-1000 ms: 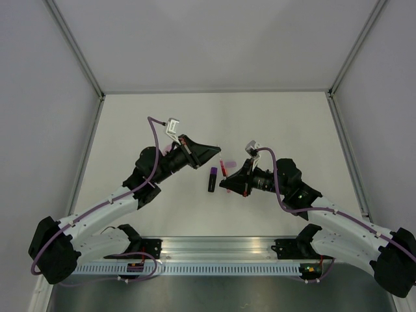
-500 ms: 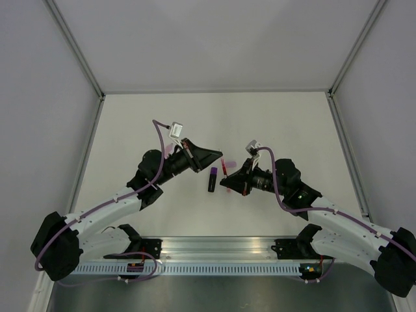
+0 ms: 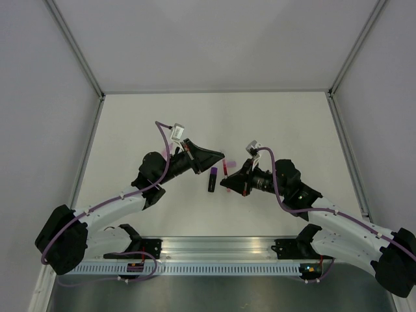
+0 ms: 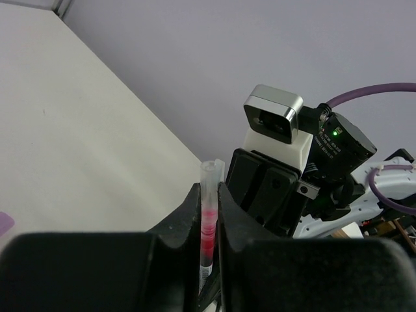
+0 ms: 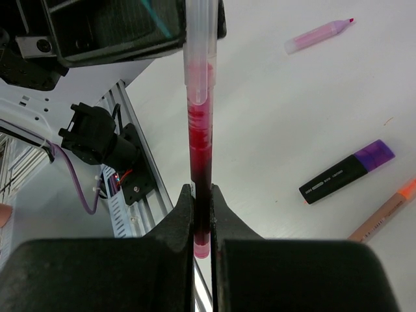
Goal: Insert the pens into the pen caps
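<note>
Pens: four. One red-inked pen (image 5: 199, 156), one pink pen (image 5: 318, 34), one black pen with purple end (image 5: 348, 172), and one orange pen (image 5: 385, 209) cut by the frame edge.
Caps: one clear cap (image 5: 197, 45), on the red-inked pen. There is also one purple bit (image 4: 4, 224) at the frame edge; can't tell if it's a cap.
Arms: two, left arm (image 3: 110, 205) and right arm (image 3: 338, 218).
Pincers: two, left pincer (image 4: 209, 195) and right pincer (image 5: 200, 195).
Bench (image 3: 130, 123): one.

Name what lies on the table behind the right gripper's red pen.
A pink pen, purple-ended black marker, orange pen at the frame edge. The right gripper covers the table nearest it.
</note>
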You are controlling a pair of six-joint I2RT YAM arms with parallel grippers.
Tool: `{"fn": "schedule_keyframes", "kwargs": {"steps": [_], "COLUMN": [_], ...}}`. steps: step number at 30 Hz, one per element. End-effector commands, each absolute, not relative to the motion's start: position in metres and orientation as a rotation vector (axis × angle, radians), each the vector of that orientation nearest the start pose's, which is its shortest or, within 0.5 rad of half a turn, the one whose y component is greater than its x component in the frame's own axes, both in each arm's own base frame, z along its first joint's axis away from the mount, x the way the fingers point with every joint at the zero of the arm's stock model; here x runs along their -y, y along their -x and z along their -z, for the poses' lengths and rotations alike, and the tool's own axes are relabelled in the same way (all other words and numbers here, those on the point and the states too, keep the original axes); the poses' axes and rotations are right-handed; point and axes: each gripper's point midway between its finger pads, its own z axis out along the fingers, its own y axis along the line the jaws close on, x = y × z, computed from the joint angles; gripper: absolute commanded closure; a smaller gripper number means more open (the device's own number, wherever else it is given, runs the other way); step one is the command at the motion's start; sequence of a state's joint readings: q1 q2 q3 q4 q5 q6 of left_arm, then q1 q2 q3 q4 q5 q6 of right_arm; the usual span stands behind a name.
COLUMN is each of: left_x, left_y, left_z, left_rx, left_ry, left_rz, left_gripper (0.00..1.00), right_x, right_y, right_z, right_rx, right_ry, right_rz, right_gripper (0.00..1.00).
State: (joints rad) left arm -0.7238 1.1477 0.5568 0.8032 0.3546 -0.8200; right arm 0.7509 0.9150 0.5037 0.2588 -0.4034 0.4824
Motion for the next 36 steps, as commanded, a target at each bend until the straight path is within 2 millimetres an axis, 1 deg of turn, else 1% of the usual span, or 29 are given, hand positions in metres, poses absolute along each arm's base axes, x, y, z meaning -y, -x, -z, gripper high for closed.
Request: {"fn": "schedule_keyframes", "kwargs": {"steps": [1,3,4,7,9,10,12,17,19,23,24,26,29,32,34,36], "left_x": [0.326,0.324,0.323,0.322,0.322,0.321,0.320,0.320,0.321,0.322,0.322,0.323,0.324,0.324,0.325,0.327], "left_y": [-0.192,-0.195,-0.197,-0.202,-0.205,-0.207,-0.211,-0.216,-0.218,-0.220,-0.221,-0.224,-0.224,-0.224,-0.224,-0.222], "left_z": [-0.280,-0.283,-0.281,-0.284,-0.286,-0.289,-0.289,-0.299,-0.302,-0.315,-0.312,-0.317,-0.316,-0.313,-0.310,-0.307], "left_rx": [-1.529,-1.524,-1.540,-1.557,-1.562,-1.559,-1.577,-1.577,-1.576,-1.557,-1.576,-1.572,-1.576,-1.586,-1.591,-1.598], "left_ry": [-0.440,-0.423,-0.410,-0.387,-0.388,-0.377,-0.372,-0.363,-0.364,-0.363,-0.360,-0.360,-0.364,-0.365,-0.372,-0.382], "left_rz": [1.583,1.568,1.555,1.527,1.505,1.491,1.464,1.436,1.433,1.428,1.421,1.412,1.412,1.410,1.411,1.424], "left_gripper": [0.79,0.73,0.67,0.55,0.50,0.45,0.42,0.35,0.34,0.33,0.33,0.34,0.35,0.37,0.46,0.59], "right_x": [-0.288,-0.289,-0.289,-0.291,-0.292,-0.292,-0.293,-0.296,-0.296,-0.297,-0.298,-0.299,-0.300,-0.300,-0.301,-0.301], "right_y": [-0.189,-0.188,-0.186,-0.183,-0.183,-0.183,-0.183,-0.179,-0.178,-0.176,-0.174,-0.173,-0.172,-0.170,-0.170,-0.170], "right_z": [-0.245,-0.244,-0.245,-0.245,-0.245,-0.244,-0.243,-0.242,-0.242,-0.242,-0.243,-0.242,-0.242,-0.242,-0.241,-0.242], "right_rx": [-1.650,-1.653,-1.650,-1.648,-1.651,-1.655,-1.659,-1.665,-1.664,-1.663,-1.661,-1.663,-1.663,-1.661,-1.666,-1.662], "right_ry": [0.545,0.553,0.563,0.583,0.582,0.581,0.586,0.608,0.613,0.623,0.631,0.639,0.642,0.650,0.651,0.649], "right_rz": [-1.232,-1.240,-1.246,-1.265,-1.269,-1.269,-1.273,-1.297,-1.305,-1.310,-1.319,-1.323,-1.325,-1.330,-1.330,-1.331], "right_gripper": [1.00,1.00,1.00,1.00,1.00,1.00,1.00,1.00,1.00,1.00,1.00,1.00,1.00,1.00,1.00,1.00]}}
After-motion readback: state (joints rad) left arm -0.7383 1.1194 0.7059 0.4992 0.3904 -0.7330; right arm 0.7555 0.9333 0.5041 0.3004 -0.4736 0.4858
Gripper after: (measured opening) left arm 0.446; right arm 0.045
